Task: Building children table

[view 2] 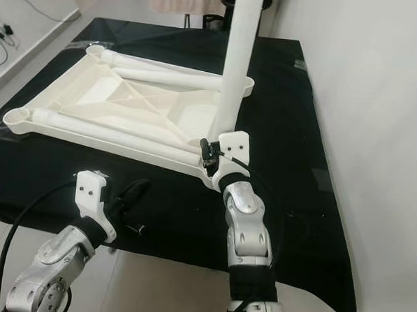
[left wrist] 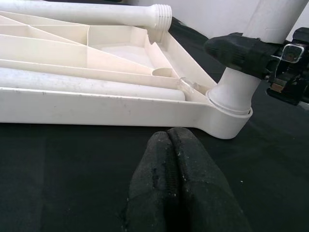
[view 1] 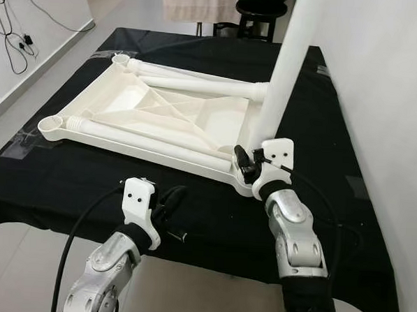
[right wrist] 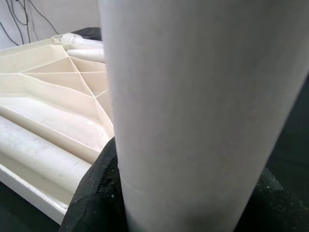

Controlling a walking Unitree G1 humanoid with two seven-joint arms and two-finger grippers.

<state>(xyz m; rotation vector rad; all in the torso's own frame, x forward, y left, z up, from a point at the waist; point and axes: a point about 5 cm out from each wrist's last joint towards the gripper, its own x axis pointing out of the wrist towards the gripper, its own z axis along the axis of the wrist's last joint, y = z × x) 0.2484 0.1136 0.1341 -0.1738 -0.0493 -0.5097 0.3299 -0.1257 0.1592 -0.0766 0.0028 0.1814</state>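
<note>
- The right gripper (view 1: 248,161) squeezes the standing leg (view 1: 286,69) near its bottom, in the tabletop's (view 1: 155,111) corner hole.
- The left gripper (left wrist: 176,181), fingers pressed together and holding nothing, waits just beside that corner.
- One leg is up; loose legs (view 1: 198,85) lie on the upside-down tabletop, waiting.

The light is bright and soft, like daylight, so the white table top (view 1: 155,115) looks clear and the black cloth on the desk (view 1: 67,183) shows only faint shine and weak shadows. Both eye views are sharp with no blur. In the right wrist view the white leg (right wrist: 203,111) is so close that it looks soft and fuzzy, and in the left wrist view the near black fingers (left wrist: 181,188) are a bit out of focus.
</note>
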